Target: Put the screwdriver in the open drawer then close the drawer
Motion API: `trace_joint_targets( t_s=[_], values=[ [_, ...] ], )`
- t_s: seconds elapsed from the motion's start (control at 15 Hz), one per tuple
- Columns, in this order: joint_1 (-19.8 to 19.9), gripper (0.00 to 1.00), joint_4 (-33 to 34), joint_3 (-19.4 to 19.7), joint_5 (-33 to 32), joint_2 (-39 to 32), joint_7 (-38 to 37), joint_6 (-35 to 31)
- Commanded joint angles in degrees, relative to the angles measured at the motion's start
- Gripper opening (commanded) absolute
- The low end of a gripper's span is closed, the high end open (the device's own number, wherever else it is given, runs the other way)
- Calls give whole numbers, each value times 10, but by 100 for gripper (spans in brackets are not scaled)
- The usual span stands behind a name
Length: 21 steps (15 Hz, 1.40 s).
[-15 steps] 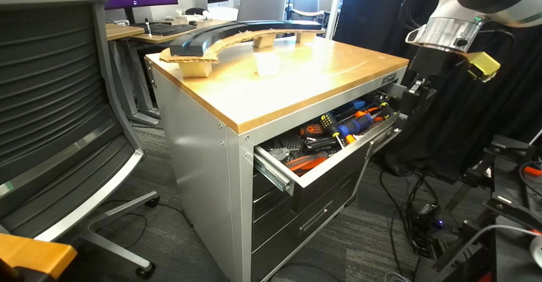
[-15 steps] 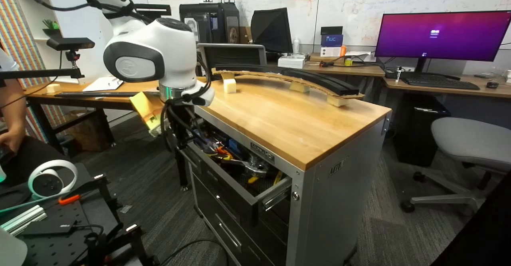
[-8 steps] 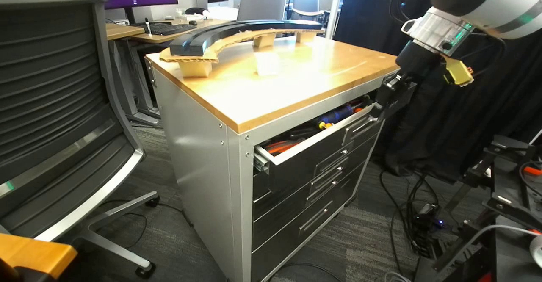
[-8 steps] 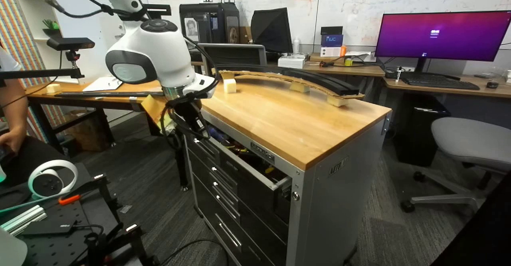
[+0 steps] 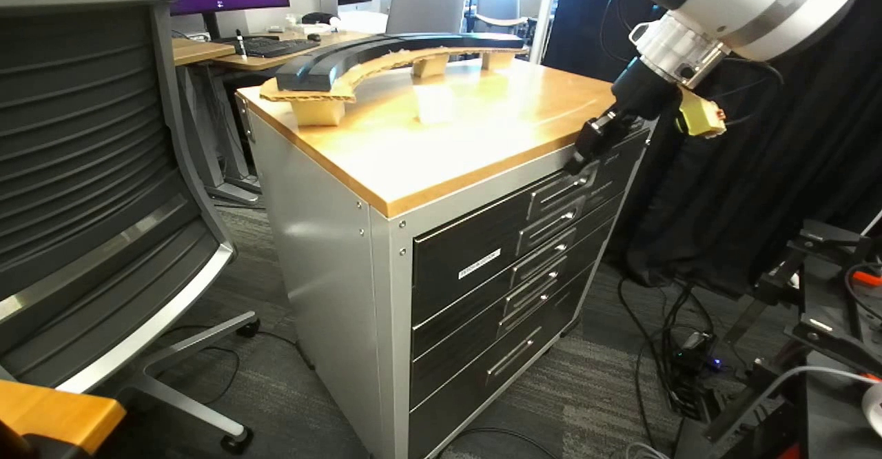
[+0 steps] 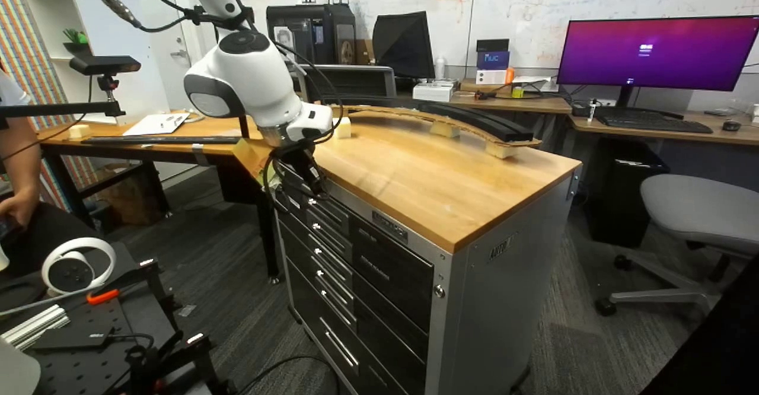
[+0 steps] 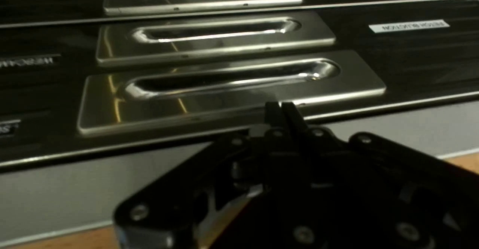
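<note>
The word NUC stands on a blue box (image 6: 493,60) between one and two o'clock in an exterior view. At four o'clock there, a sticker (image 6: 504,248) on the grey cabinet (image 6: 492,312) seems to begin AUTO. In the wrist view, dark drawer fronts (image 7: 411,41) bear inverted labels: a black label (image 7: 30,61) between nine and ten o'clock, apparently WEBCAM, and a white label (image 7: 408,26) at two o'clock, probably ending in CTION. Whiteboard (image 6: 533,3) scribbles are illegible.
</note>
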<state>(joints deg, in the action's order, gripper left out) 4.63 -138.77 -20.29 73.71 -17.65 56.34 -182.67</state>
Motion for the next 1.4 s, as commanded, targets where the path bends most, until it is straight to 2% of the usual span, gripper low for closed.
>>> trace_joint_targets(
  t_s=[0.0,0.07,0.2,0.27,0.33,0.4,0.47,0.67,0.73,0.93,1.13,1.2,1.33],
  values=[
    [22,33,12,-26,34,13,39,15],
    [15,33,-23,-13,7,33,20,43],
    [0,46,-89,22,-84,77,-48,137],
    [-27,56,-108,59,-135,106,-80,186],
    [-33,63,-130,73,-186,131,-112,230],
    [-62,71,-143,109,-238,148,-143,262],
    [-70,78,-146,123,-288,165,-172,284],
    [-68,99,-133,134,-439,229,-259,359],
    [-57,100,-122,124,-485,251,-286,383],
    [-81,100,-69,139,-554,305,-321,473],
    [-103,100,6,149,-534,337,-364,546],
    [-105,100,-34,154,-547,315,-336,502],
    [-111,100,-3,155,-546,335,-359,532]
  ],
)
